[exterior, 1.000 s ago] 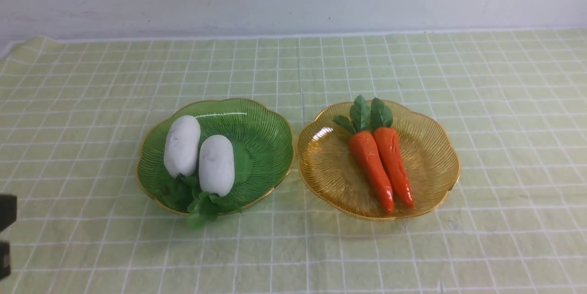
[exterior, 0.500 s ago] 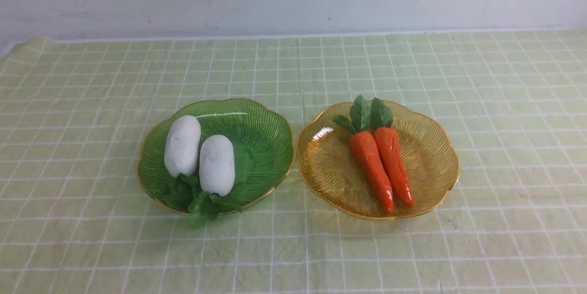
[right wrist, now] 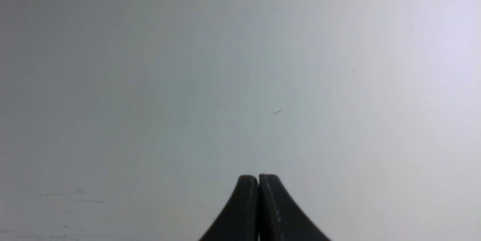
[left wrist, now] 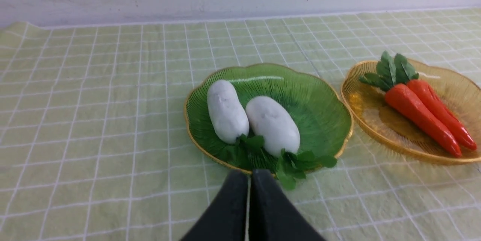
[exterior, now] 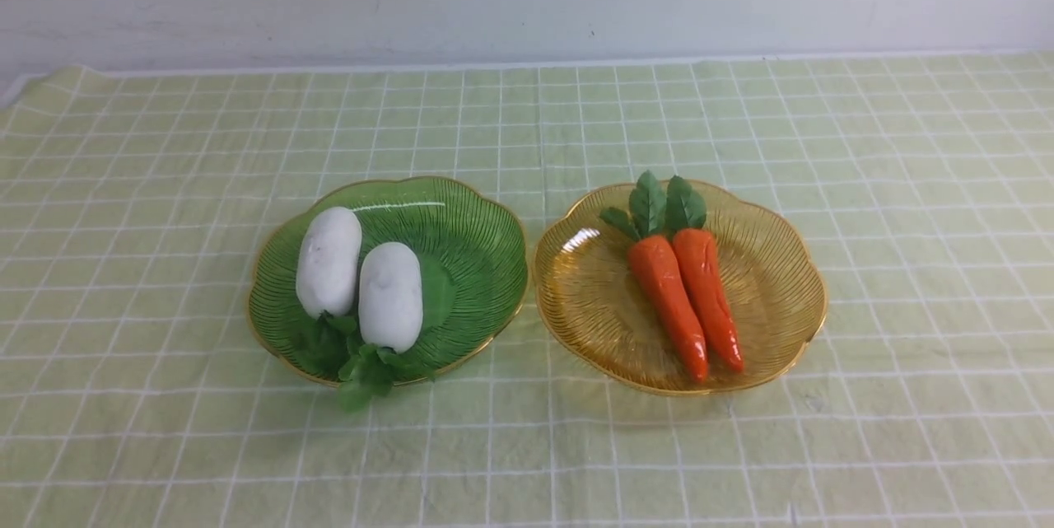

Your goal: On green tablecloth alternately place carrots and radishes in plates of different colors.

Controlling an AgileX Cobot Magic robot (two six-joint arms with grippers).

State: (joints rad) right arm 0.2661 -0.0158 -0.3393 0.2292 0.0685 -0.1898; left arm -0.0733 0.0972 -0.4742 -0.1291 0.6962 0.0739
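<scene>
Green plate (exterior: 486,264) and amber plate (exterior: 576,297) rims nearly touching

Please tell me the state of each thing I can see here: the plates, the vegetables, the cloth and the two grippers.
green plate: on the cloth, holds both radishes
radishes: lying side by side, leaves toward the robot
yellow plate: holds both carrots
carrots: side by side, touching, leaves toward the wall
cloth: spread out, slightly wrinkled
left gripper: shut, empty
right gripper: shut, empty

left end effector (left wrist: 250,175): jaws pressed together, empty | right end effector (right wrist: 258,179): jaws pressed together, empty
</scene>
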